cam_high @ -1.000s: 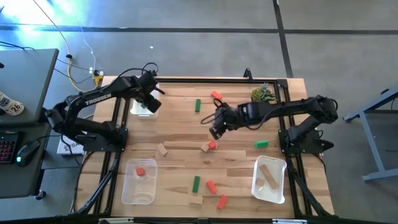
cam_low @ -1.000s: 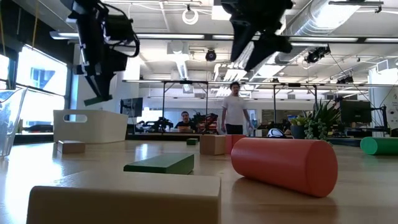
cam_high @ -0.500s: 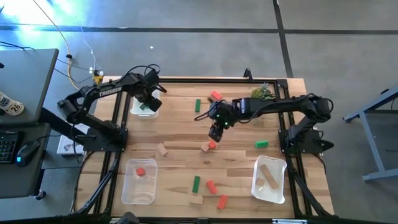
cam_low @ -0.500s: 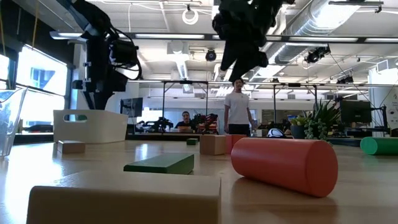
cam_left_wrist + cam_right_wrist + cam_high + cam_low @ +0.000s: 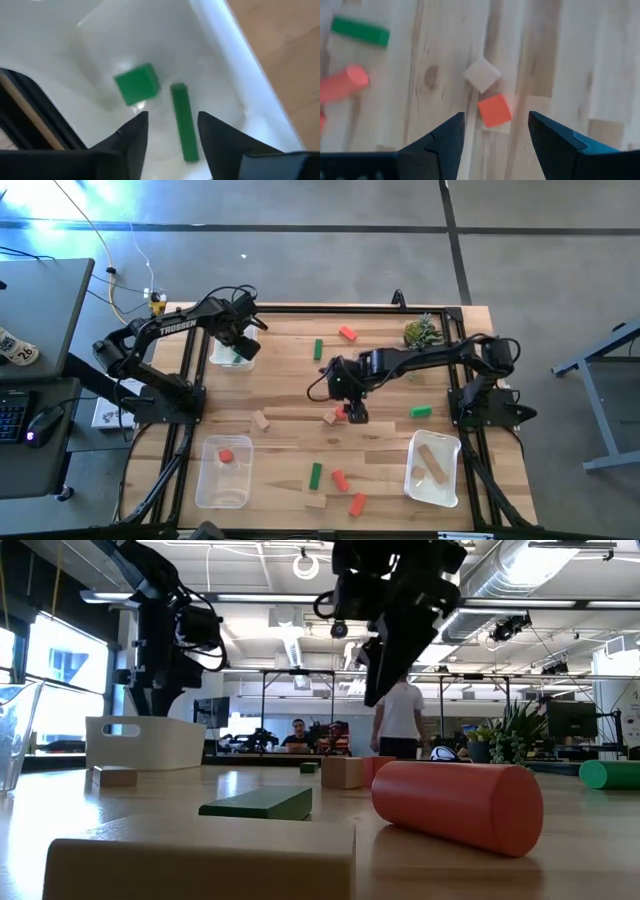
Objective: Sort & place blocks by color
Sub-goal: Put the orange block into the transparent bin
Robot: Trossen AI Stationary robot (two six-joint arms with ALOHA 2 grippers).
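Over the wooden table (image 5: 290,390), centre area, right gripper (image 5: 354,412) hangs just above a red-orange cube (image 5: 494,110) that touches corner-to-corner with a tan cube (image 5: 481,74). Fingers wide, nothing between them; the red cube sits in the gap line in the right wrist view. Left gripper (image 5: 169,131) is over the white tray (image 5: 215,356) at the far-left corner from those cubes, fingers parted, empty. A green cube (image 5: 137,84) and a green bar (image 5: 183,122) lie in that tray beneath it.

Other trays: clear tray (image 5: 205,480) near-left of the cubes with one red block (image 5: 227,457) inside; white tray (image 5: 447,480) near-right with tan bars (image 5: 434,464).

Loose blocks around the red cube: green bar (image 5: 420,412) to its right, green bar (image 5: 318,349) and red block (image 5: 347,333) on the far side, tan block (image 5: 261,420) to the left, and a cluster near the front edge, including a green bar (image 5: 315,475) and a red cylinder (image 5: 339,479). Small plant (image 5: 423,332) at far right.

Step in hand, my read: right arm picking the red cube. To do it well, drop straight down, centre fingers on the red faces, keep one finger from catching the tan cube, since they touch. A slight wrist turn may help square up.

Room: bare wood to the left of the cubes toward the red tray, path looks free apart from the tan block. Table rim well away.
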